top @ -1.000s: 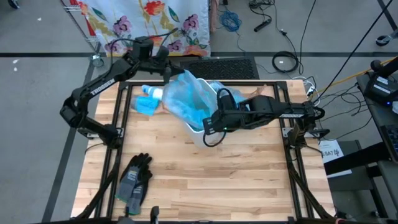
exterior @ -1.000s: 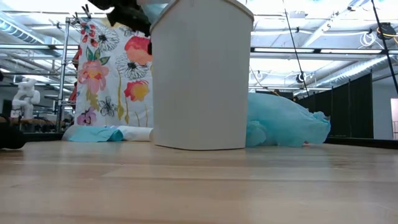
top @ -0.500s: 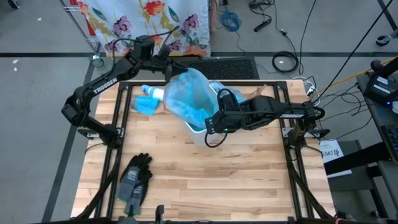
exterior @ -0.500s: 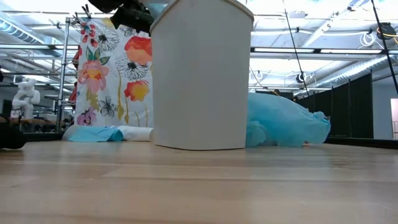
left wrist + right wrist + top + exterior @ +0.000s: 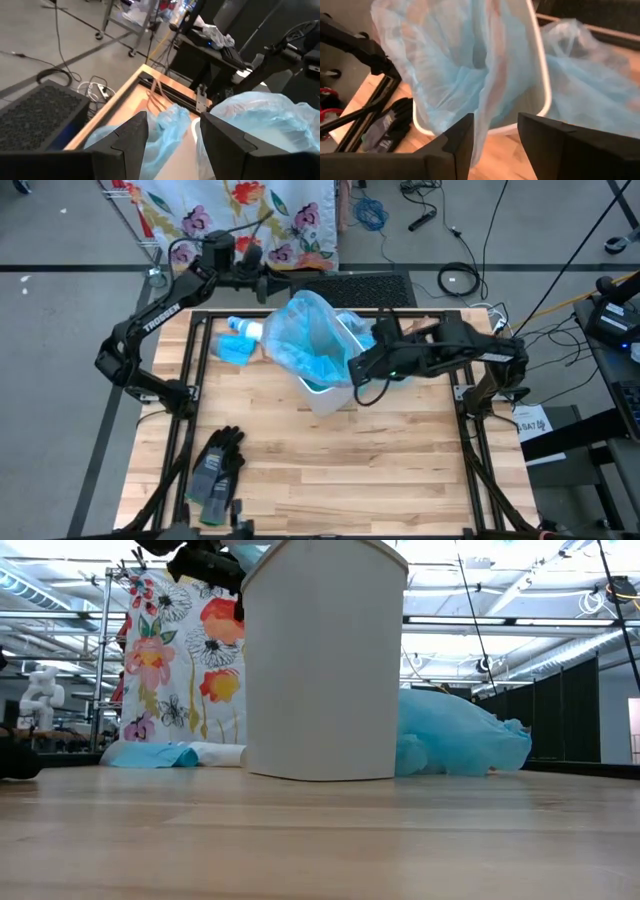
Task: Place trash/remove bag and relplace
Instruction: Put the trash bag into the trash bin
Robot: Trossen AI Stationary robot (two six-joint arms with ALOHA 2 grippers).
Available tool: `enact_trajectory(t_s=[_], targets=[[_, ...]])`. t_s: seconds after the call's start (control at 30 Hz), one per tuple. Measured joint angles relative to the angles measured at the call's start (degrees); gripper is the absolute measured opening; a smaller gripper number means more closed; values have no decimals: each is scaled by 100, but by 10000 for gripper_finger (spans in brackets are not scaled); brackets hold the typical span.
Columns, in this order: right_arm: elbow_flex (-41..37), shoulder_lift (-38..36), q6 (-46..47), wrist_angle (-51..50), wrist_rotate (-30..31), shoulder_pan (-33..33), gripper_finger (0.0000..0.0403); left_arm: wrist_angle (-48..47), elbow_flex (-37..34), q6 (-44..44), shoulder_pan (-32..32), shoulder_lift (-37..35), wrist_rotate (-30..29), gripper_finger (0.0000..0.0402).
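- The white bin (image 5: 335,385) stands upright near the middle of the wooden desk (image 5: 330,470), and everything below is placed from it.
- A fresh light-blue bag (image 5: 305,335) billows out of the bin's mouth, its top puffed up above the rim and leaning toward the left arm's side; the mouth does not yet look folded over the rim all round, so I judge the relining only half done.
- The left tool (image 5: 170,137) sits above and beyond the far-left edge of the bin. Its fingers (image 5: 131,136) stand apart with nothing between them; blue film shows just past them.
- The right tool (image 5: 495,137) hovers at the bin's right side, close above the rim. Its fingers (image 5: 460,140) are likewise spread, and loose film hangs into the gap without being pinched.
- With both tools empty on opposite sides of the bin, they have just let go of the bag's edge and are drawing away.
- A filled, tied-looking blue bag (image 5: 460,735) lies on the desk to the bin's right, touching or just beside it; the trash is presumably inside, as no loose wads are visible.
- A white bottle (image 5: 245,328) and a blue wad (image 5: 232,350) lie to the bin's far left; dark gloves (image 5: 215,470) lie well apart, toward the near edge.
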Motion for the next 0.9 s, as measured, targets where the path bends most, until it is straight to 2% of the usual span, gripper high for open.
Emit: enact_trajectory(t_s=[0.13, 0.27, 0.33, 0.4, 0.5, 0.63, 0.67, 0.83, 0.9], targets=[[0, -87, -479, 18, 131, -201, 141, -169, 0, 3, 154, -192, 1, 185], [0, -102, -1444, 449, 26, -504, 113, -622, 0, 117, 258, -556, -95, 185], [0, -146, -2027, 775, -91, -683, 87, -1192, 0, 558, 258, -891, -745, 179], [0, -195, -2561, 1124, -284, -914, 55, -1684, 0, 1079, 196, -1294, -1693, 163], [0, -244, -3474, 1531, -1015, -1380, 11, -2126, 0, 1314, -51, -1867, -2758, 121], [0, -229, -4616, 1972, -2319, -2097, 7, -2212, 0, 785, -459, -2330, -2898, 25], [0, -214, -4880, 2047, -2630, -2253, 4, -2213, 0, 587, -556, -2412, -2904, 13], [0, -164, -6081, 2158, -3770, -2907, 1, -2194, 0, -390, -1154, -2593, -2960, 4], [0, -163, -6474, 2113, -4101, -3067, 1, -2116, 2, -669, -1612, -2527, -3332, 3]])
